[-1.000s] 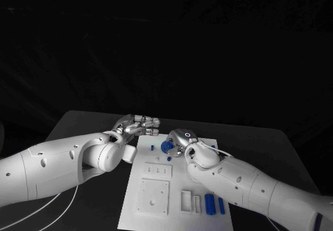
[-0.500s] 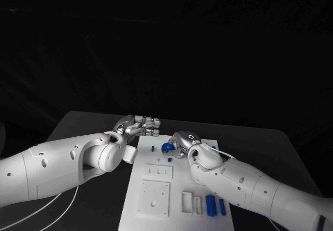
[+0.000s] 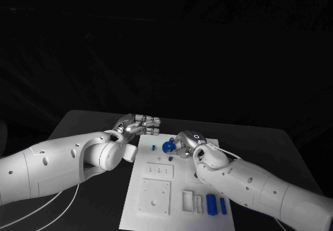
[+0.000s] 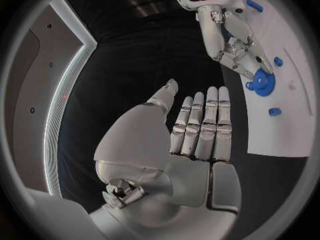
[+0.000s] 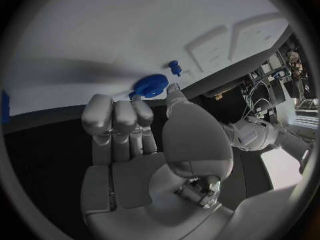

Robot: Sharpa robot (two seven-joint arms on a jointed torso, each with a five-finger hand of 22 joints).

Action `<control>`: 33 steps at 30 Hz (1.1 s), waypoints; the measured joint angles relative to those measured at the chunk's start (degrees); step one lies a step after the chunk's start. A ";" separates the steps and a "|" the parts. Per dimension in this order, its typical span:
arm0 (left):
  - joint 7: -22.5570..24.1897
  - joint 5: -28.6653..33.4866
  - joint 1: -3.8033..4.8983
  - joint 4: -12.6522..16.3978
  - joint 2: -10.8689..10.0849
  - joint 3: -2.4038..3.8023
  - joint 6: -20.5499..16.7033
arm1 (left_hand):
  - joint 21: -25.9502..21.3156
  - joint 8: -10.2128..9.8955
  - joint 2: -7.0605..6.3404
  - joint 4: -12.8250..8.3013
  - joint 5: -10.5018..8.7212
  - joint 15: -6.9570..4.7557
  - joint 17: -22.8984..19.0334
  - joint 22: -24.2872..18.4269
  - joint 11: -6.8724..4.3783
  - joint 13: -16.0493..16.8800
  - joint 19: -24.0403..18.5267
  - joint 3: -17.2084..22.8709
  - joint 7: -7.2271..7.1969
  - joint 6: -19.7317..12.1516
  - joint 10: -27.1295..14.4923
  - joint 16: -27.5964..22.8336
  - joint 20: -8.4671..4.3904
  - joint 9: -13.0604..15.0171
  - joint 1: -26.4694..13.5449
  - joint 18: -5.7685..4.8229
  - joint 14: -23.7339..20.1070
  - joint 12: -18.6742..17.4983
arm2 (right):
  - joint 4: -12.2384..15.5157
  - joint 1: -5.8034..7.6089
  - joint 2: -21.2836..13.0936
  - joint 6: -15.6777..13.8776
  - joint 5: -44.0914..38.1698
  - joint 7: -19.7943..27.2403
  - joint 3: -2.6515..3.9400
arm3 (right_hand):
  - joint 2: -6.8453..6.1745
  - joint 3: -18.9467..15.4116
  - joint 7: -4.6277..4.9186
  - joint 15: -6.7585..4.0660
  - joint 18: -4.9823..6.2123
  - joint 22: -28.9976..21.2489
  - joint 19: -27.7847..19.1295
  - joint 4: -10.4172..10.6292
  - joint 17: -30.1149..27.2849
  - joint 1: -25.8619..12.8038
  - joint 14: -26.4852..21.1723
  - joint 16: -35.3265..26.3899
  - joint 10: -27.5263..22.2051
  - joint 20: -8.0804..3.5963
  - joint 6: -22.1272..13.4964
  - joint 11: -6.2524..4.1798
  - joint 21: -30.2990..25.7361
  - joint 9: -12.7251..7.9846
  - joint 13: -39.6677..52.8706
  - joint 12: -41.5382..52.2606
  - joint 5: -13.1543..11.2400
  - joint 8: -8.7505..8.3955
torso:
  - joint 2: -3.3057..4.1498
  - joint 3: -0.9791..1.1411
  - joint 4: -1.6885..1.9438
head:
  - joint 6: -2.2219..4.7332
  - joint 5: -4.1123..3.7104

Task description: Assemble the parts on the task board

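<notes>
Blue gear (image 3: 168, 146) (toothed) at right hand's fingertips on task board (image 3: 135, 207).

Blue gear (image 3: 169, 146) half behind fingers (image 3: 182, 144)

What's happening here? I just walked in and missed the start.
The robot is assembling parts on the white board. Its right hand has its fingertips at a blue gear at the board's far end; whether it grips it is unclear. The left hand hovers beside the board, holding nothing. Two blue cylinders lie at the near end.
</notes>
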 measured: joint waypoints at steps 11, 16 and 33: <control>0.00 0.01 0.00 -0.03 -0.72 0.00 0.05 | 0.00 0.00 0.00 0.00 0.00 0.00 0.00 0.00 0.00 0.00 0.00 0.00 0.00 0.00 0.00 0.00 0.00 0.00 0.00 0.00 0.00 0.00 | 10.01 -0.48 -8.52 -3.29 0.18 -0.06 4.27 | -3.35 1.23 0.00 0.00 0.00 0.00 0.00 -0.96 0.11 3.35 0.00 -0.24 0.00 0.00 0.00 0.00 0.00 0.00 0.08 0.00 0.00 0.00 | -0.15 0.08 -0.32 | 0.15 -0.01; 0.07 0.01 0.00 0.03 -1.09 0.00 0.06 | 0.00 0.00 0.00 0.00 0.00 0.00 0.00 0.01 0.00 0.00 0.00 0.00 0.00 0.00 0.00 0.00 0.00 0.00 0.00 0.00 0.00 0.00 | 15.18 -1.25 -13.93 -4.56 1.21 0.94 8.35 | -3.15 1.95 0.00 0.00 0.01 0.00 0.00 -3.01 -0.13 5.98 0.00 -0.76 0.00 0.00 0.00 0.00 -0.40 0.00 -0.01 -0.26 0.00 0.00 | -0.25 0.26 -0.73 | 0.35 0.02; 1.43 0.02 0.00 -0.38 -1.87 0.00 1.35 | 0.00 0.00 0.26 0.00 0.00 0.00 0.00 0.01 0.00 0.00 0.00 0.00 -0.16 0.16 0.00 0.00 0.00 0.00 -0.26 0.00 0.00 0.00 | 10.79 -3.53 -22.23 -2.04 14.18 17.41 11.24 | 1.22 3.39 0.62 0.01 0.00 -0.01 -0.12 -19.08 -0.07 7.23 0.00 -0.51 -0.20 0.12 -0.62 0.64 2.89 -0.12 -0.58 -0.15 14.86 0.00 | -0.59 1.49 -2.52 | 0.31 0.04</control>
